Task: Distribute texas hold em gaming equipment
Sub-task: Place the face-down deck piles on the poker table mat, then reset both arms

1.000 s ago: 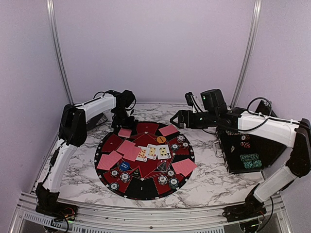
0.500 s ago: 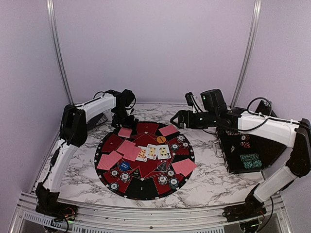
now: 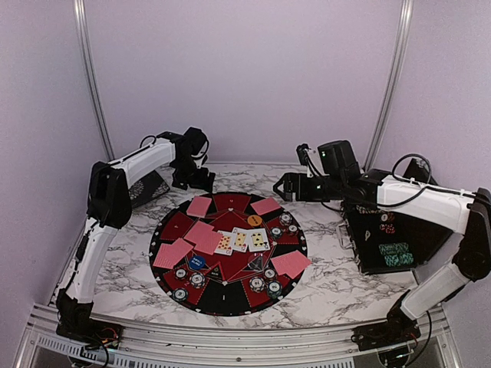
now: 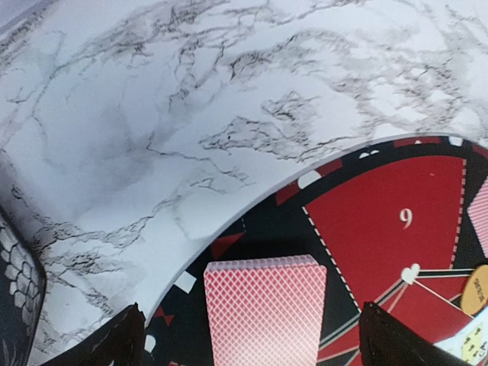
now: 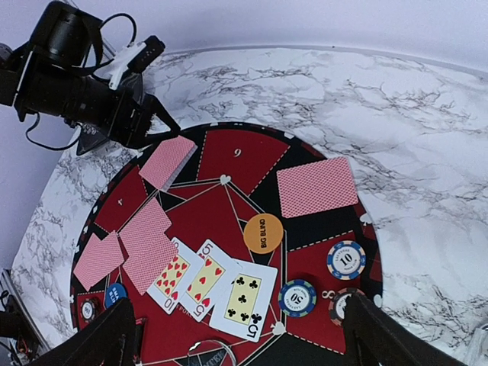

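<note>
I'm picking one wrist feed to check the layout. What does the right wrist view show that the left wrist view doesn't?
Only the right wrist view: the striped chips and the left arm. Both: a dark textured object on the left, which I can't identify, the red-backed card by the mat rim, the red wedge marked 9, and the marble table.

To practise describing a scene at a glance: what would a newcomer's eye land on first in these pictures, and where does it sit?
The round black-and-red mat fills the middle of the marble table, with three face-up cards at its centre and red-backed cards and poker chips scattered around them. Near its far edge the left gripper and right gripper hover open, holding nothing.
</note>
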Robot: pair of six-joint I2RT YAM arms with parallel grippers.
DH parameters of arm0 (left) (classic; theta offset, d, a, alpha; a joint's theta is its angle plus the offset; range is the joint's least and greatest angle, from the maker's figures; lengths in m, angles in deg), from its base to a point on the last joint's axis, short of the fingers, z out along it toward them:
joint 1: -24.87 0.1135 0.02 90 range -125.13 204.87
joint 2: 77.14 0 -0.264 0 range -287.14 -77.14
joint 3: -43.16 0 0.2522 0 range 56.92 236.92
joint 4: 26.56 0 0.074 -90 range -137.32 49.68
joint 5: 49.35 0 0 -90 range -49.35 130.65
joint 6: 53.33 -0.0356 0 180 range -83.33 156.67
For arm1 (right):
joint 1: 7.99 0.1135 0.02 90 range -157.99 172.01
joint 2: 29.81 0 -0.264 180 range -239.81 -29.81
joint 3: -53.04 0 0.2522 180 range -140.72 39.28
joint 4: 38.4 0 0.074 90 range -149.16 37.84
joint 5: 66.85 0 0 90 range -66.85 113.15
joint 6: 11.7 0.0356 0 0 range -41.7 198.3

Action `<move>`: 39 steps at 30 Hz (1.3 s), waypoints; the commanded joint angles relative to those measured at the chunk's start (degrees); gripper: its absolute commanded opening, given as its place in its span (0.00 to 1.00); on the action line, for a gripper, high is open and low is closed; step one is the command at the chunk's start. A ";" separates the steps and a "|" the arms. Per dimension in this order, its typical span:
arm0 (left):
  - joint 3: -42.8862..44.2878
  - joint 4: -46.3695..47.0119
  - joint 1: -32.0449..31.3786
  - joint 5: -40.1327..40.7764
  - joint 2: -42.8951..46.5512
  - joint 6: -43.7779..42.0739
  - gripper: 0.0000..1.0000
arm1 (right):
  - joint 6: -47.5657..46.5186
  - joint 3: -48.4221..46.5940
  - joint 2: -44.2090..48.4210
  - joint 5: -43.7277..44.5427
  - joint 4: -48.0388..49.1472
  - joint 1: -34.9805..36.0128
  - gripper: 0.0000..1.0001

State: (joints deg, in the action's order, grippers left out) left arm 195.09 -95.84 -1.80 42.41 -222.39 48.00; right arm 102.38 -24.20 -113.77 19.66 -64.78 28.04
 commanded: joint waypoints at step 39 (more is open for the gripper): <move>-81.34 47.11 -0.04 -1.15 81.02 6.86 0.99 | -4.18 14.83 28.45 28.16 9.74 -0.44 0.99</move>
State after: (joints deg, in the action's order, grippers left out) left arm 115.38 -54.67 -1.85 41.14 -144.19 54.30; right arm 99.21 -9.99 -86.69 45.72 -55.60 28.02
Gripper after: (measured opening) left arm 0.989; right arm 0.984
